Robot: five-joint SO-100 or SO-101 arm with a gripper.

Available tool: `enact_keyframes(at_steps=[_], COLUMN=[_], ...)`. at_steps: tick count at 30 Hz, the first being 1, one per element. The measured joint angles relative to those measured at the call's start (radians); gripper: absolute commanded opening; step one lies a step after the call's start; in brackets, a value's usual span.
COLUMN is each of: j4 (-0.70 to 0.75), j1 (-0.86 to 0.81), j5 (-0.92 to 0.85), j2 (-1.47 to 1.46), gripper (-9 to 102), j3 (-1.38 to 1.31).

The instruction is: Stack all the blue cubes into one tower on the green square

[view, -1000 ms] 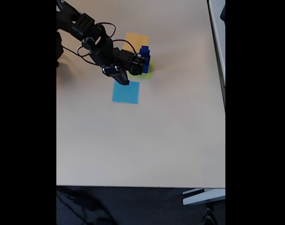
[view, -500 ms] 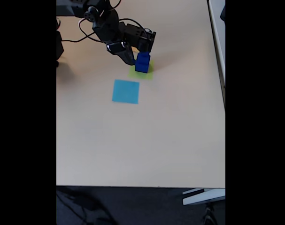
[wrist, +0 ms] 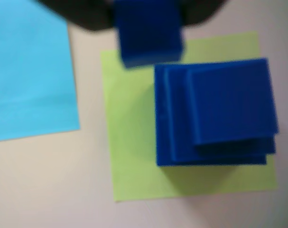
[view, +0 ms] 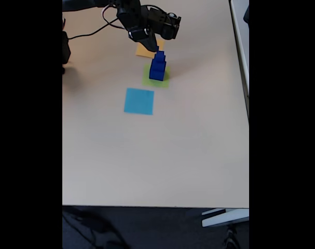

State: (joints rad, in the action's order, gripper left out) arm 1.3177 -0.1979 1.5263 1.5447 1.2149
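Wrist view shows my pincer (wrist: 148,19) pinching a small blue cube (wrist: 148,33) up high, beside the tower of blue cubes (wrist: 215,111) on the green square (wrist: 134,161). I should slide it over the tower's middle — slowly — and set it down flat before letting go.

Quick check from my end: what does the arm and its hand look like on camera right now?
In the fixed view the arm is all black, built of blocky segments, with thin black cables looping loosely beside it. Its hand is black too, tapering to a narrow tip. In the wrist view it shows as a dark blurred shape. No markings are readable.
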Motion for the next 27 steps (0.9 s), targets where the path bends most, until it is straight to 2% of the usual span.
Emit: enact_keyframes(at_steps=[14, 27], j4=[-0.129, -0.156], j1=[0.011, 0.058], j5=[0.003, 0.04], j2=[-0.028, -0.028], gripper=[1, 1], j3=[0.087, 0.123])
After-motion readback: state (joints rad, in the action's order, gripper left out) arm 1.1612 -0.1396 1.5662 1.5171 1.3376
